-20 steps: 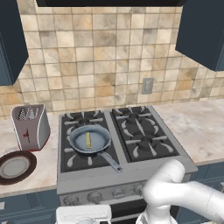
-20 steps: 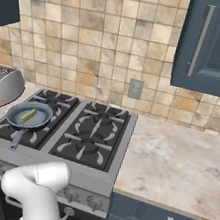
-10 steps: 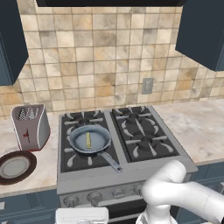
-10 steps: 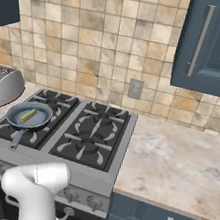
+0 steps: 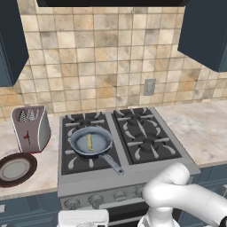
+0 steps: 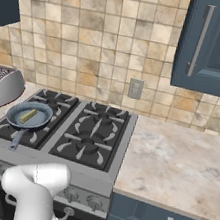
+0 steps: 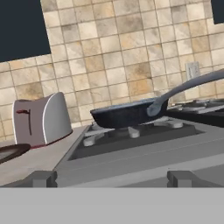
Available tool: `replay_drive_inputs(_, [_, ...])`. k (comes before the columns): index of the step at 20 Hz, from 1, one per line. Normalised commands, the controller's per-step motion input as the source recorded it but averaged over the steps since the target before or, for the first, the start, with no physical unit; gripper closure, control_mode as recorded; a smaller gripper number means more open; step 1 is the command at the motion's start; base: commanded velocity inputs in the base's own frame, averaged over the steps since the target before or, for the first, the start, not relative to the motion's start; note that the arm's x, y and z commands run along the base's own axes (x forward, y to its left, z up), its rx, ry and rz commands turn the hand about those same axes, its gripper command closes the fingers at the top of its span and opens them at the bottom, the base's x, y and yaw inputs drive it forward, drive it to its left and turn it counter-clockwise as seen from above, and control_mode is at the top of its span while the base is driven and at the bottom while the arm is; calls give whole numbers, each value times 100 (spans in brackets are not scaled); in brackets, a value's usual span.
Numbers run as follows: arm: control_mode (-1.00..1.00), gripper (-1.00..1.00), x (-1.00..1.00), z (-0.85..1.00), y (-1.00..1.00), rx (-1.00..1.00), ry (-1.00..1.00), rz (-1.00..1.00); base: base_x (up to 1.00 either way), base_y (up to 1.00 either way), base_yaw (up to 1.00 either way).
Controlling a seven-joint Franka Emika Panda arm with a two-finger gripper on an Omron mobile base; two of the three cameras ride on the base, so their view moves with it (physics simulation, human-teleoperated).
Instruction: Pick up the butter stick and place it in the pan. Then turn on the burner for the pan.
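Hand view puts us low in front of the stove, looking level across its front edge: the pan (image 7: 127, 114) sits on the front-left burner (image 7: 131, 131) and appears from the side, above and ahead of our gripper (image 7: 111, 179), whose two dark finger tips (image 7: 41, 178) rise well apart at the bottom edge with nothing between them, so we read the jaws as spread wide. The pan's long handle reaches toward the upper right of that view. From this low angle the pan's wall hides its inside, so we cannot see the butter stick there.

From the left base view we see the butter stick (image 5: 89, 142) lying inside the pan (image 5: 91, 142), near the middle, well apart from the hand. The right base view shows the same: butter stick (image 6: 28, 115) in the pan (image 6: 29, 115), handle pointing toward the stove front.

The toaster (image 5: 30, 128) stands on the counter left of the stove, with a dark-brown plate (image 5: 16, 169) in front of it. In the hand view the plate is cut off at the left edge. Our arm's elbow covers part of the knob row (image 5: 119, 195) in both base views, and we cannot tell how any knob is set.
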Motion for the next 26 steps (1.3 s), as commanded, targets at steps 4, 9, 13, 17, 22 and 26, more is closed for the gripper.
replay_drive_inputs(4, [-100, -100, 18, -42, 0, -1, 0, 0, 0, 0, 0])
replay_drive_inputs(9, [-100, -100, 14, -41, 0, -1, 0, 0, 0, 0, 0])
replay_drive_inputs(13, [-100, -100, 15, -29, 0, -1, 0, 0, 0, 0, 0])
replay_drive_inputs(17, [-100, -100, 19, -16, 5, -1, 0, 0, 0, 0, 0])
replay_drive_inputs(22, [-100, -100, 14, -4, 10, 0, 3, 0, 0, 0, 0])
replay_drive_inputs(26, [-100, -100, 11, -8, 15, -2, 2, 0, 0, 0, 0])
